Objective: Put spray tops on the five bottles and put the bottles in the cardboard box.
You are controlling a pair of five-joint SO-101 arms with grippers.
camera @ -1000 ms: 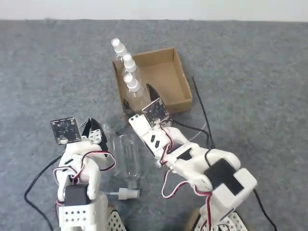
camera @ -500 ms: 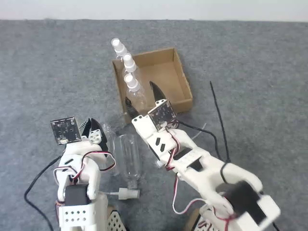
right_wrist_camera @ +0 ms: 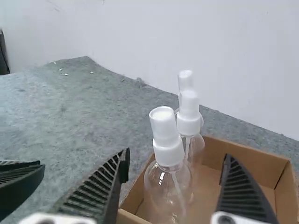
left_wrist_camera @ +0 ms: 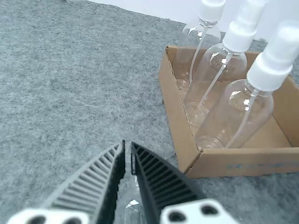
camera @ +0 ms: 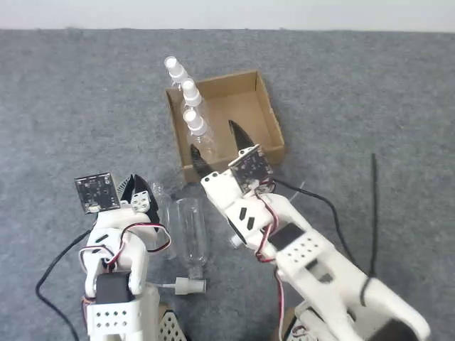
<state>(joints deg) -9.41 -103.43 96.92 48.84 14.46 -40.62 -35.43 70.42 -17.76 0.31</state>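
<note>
Work stands at three of five: three bottles with spray tops (camera: 190, 91) are upright in a row along one wall of the cardboard box (camera: 249, 106). Two bare bottles (camera: 192, 231) lie side by side on the grey mat (camera: 370, 85) between the arms, and a loose spray top (camera: 188, 285) lies near them, closer to the arm bases. The right gripper (camera: 212, 140) hangs over the near part of the box, just beside the nearest standing bottle, with its jaws spread wide and holding nothing. The left gripper (left_wrist_camera: 127, 145) is low over the mat beside the bare bottles. Its jaws are closed almost to a slit, with nothing visibly held. The fourth bottle seems to be the step in hand. The right gripper should rise straight up before turning away, because a sideways sweep could knock the row. After that, one gripper should take a lying bottle at its middle, and the tube of the top should be guided into the neck before pressing.
</note>
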